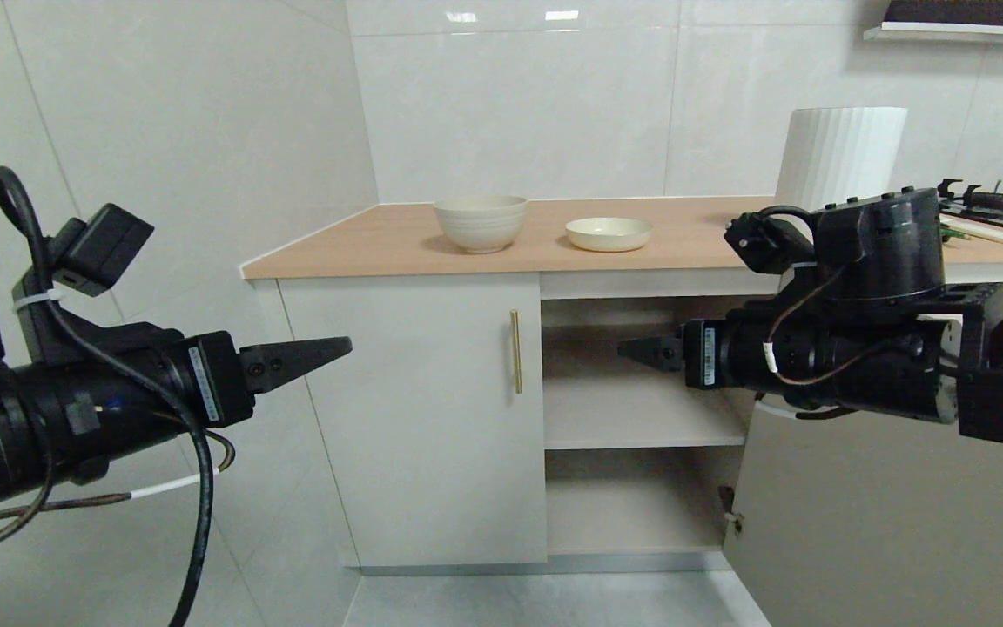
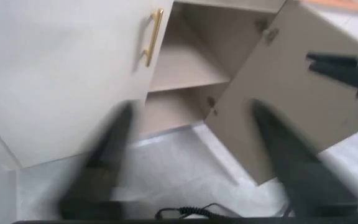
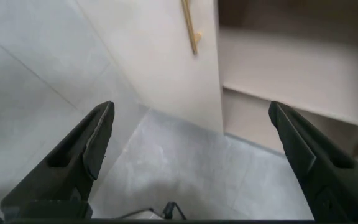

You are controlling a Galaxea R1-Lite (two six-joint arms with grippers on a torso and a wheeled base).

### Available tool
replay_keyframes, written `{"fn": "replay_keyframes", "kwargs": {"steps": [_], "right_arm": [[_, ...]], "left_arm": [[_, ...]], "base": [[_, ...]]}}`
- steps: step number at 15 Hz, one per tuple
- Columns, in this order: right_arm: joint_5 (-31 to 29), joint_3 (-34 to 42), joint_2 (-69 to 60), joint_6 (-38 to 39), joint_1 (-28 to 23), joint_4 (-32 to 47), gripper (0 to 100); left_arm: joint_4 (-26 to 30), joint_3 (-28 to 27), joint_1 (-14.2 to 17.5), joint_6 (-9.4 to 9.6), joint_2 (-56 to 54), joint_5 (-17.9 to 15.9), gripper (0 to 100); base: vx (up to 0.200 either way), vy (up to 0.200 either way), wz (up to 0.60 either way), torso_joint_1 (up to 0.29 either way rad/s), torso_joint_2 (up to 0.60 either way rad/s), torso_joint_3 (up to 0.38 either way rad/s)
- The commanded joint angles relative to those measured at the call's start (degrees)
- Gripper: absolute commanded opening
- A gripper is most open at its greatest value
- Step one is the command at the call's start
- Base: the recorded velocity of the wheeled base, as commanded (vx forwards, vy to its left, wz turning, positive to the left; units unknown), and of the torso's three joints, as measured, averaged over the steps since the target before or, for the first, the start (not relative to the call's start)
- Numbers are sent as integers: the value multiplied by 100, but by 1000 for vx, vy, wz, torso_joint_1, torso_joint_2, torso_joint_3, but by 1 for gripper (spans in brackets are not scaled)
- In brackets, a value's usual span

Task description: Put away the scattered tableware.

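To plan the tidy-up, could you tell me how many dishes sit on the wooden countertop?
2, on the wooden countertop: a deep beige ribbed bowl, and a shallow cream dish to its right, apart. The right arm may hide more.

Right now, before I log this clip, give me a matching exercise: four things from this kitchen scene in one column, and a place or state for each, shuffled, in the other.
Things:
1. bowl
2. left cabinet door
3. right cabinet door
4. ribbed white container

Places or states:
A. swung open
B. on the counter, right of the shallow dish
C. shut
D. on the counter, left of the shallow dish

Pairs: 1-D, 2-C, 3-A, 4-B.
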Motion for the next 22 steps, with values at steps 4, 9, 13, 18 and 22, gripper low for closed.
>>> {"fn": "replay_keyframes", "kwargs": {"steps": [4, 9, 13, 18, 22], "right_arm": [[-11, -105, -446, -1, -75, 460, 100], [16, -201, -630, -18, -40, 952, 100], [42, -228, -701, -1, -31, 1101, 100], [42, -236, -727, 8, -31, 1101, 100], [51, -228, -771, 8, -31, 1101, 100]], "left_arm": [[-78, -38, 86, 3, 54, -6, 100], [9, -55, 86, 12, -61, 3, 100], [308, -196, 183, 12, -78, 3, 100], [370, -231, 209, 12, -78, 3, 100], [370, -222, 209, 12, -69, 3, 100]], "base": [[0, 0, 0, 0, 0, 0], [0, 0, 0, 0, 0, 0], [150, 0, 0, 2, 1, 1], [200, 0, 0, 4, 2, 1], [200, 0, 0, 4, 4, 2]]}}
